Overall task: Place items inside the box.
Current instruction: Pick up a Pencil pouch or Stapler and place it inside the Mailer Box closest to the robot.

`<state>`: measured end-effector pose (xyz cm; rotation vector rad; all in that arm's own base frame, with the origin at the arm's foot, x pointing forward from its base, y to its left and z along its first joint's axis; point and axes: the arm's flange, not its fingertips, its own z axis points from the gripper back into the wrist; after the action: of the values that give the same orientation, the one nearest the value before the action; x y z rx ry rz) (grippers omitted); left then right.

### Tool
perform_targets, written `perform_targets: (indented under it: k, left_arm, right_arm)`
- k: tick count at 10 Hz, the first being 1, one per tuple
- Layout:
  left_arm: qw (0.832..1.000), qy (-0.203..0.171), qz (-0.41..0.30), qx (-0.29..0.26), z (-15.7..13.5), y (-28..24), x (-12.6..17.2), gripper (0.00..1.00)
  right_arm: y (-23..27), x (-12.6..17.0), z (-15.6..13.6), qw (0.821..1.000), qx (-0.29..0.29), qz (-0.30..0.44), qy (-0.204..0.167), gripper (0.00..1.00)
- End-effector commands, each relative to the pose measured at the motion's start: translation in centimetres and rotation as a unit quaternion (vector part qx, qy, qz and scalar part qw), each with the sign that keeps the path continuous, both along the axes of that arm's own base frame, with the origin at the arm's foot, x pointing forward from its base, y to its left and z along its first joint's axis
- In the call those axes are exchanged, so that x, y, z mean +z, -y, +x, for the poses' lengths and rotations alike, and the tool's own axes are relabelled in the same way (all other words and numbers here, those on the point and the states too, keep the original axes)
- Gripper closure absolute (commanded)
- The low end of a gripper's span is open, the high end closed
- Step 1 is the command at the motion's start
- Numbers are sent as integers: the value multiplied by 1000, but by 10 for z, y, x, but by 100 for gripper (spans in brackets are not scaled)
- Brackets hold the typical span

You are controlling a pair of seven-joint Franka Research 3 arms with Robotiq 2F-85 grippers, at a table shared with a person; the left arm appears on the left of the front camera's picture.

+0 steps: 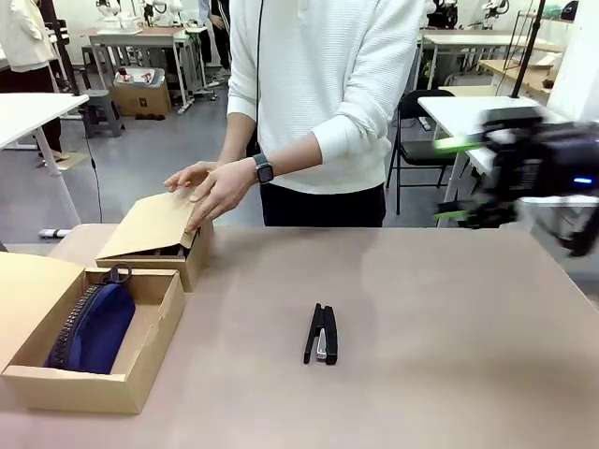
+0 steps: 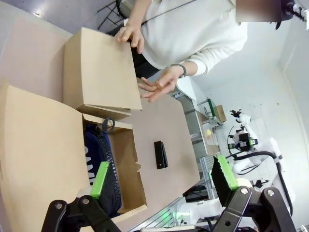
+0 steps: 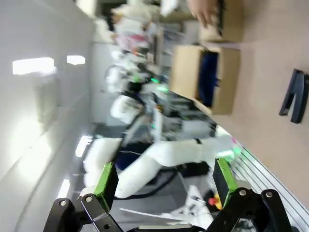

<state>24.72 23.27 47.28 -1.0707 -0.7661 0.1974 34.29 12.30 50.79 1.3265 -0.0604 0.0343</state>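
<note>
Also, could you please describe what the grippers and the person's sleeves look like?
The left gripper and right gripper have black fingers with bright green pads. The person wears a white long-sleeved top and a dark wristwatch.

The brown table [image 1: 449, 309] has a plain matte top. Behind its far edge stands 1 person in a white sweater [image 1: 328, 75], with a dark watch [image 1: 264, 169] on the wrist. Farther back, on the grey floor [image 1: 150, 159], 1 black chair [image 1: 418, 150] stands beside a white table [image 1: 459, 112]. Another white table [image 1: 28, 105] is at the left. 1 cardboard carton [image 1: 142, 96] sits under a distant workbench [image 1: 140, 36].
</note>
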Motion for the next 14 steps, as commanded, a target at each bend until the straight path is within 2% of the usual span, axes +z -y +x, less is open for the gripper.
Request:
perform_targets:
  k: [1,2,3,4,5,6,7,8,9,10,12,13,14]
  left_arm:
    - [1000,17,-3,-1,0,1,0,0]
    - [1000,17,-3,-1,0,1,0,0]
    - [1000,17,-3,-1,0,1,0,0]
    - [1000,17,-3,-1,0,1,0,0]
    - [1000,17,-3,-1,0,1,0,0]
    - [1000,17,-3,-1,0,1,0,0]
    - [1000,17,-3,-1,0,1,0,0]
    - [1000,17,-3,-1,0,1,0,0]
    - [1000,17,-3,-1,0,1,0,0]
    - [1000,17,-3,-1,0,1,0,0]
    - [1000,17,-3,-1,0,1,0,0]
    - [1000,17,-3,-1,0,1,0,0]
    - [1000,17,-3,-1,0,1,0,0]
  right_arm:
    - [-98,7,32,982,66,-174,-35,0]
    - [-124,-8,19,953,101,-281,-44,0]
    - [-139,-20,4,906,187,-376,-48,0]
    - [-120,-12,-5,905,229,-358,-13,0]
    - [-154,-16,-9,970,96,-219,-34,0]
    - [-154,-16,-9,970,96,-219,-34,0]
    - [-152,-29,-13,946,150,-285,-39,0]
    - [-178,-37,-9,906,153,-392,-45,0]
    - [-201,-52,-5,870,132,-472,-57,0]
    - [-209,-69,-5,852,92,-512,-59,0]
    - [-208,-100,4,842,-3,-529,-110,0]
    - [-210,-112,8,837,-25,-532,-126,0]
    - [-209,-118,15,843,-81,-518,-124,0]
